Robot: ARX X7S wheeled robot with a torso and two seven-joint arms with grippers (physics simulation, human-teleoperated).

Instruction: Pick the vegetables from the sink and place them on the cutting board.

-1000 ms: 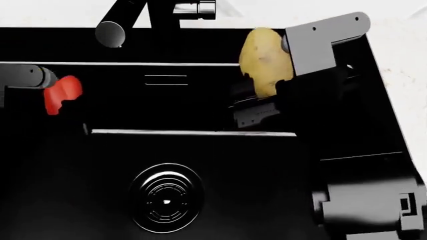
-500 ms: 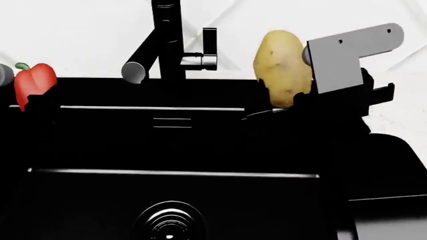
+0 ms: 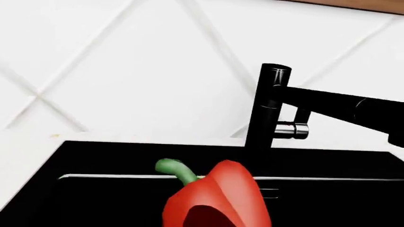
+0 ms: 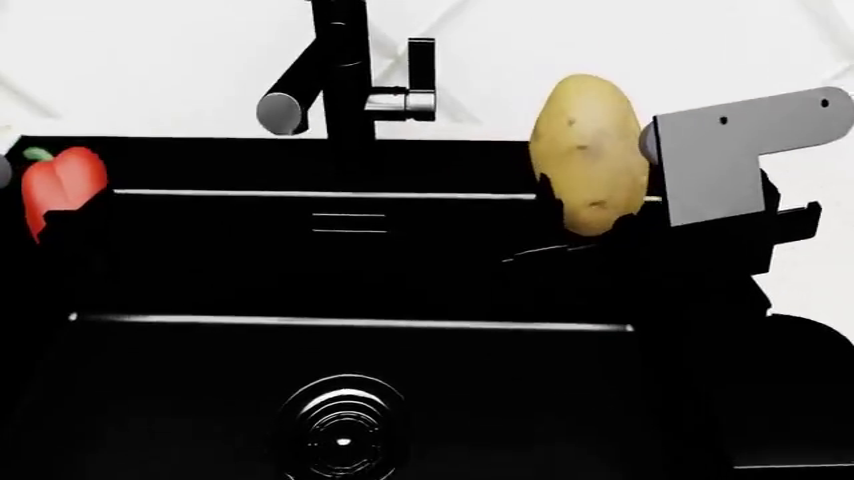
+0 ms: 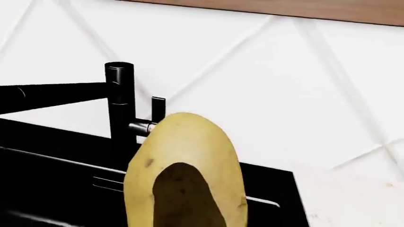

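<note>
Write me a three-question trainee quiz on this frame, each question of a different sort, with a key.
1. True or false: the potato lies on the floor of the sink.
2. Which arm's gripper holds the red bell pepper? A) left B) right C) neither
3. Fill in: in the head view, the dark faucet stands between the pepper and the ____.

Key:
1. False. The right gripper holds it up above the basin, level with the rear rim.
2. A. The left gripper carries it, at that view's left edge.
3. Potato.
</note>
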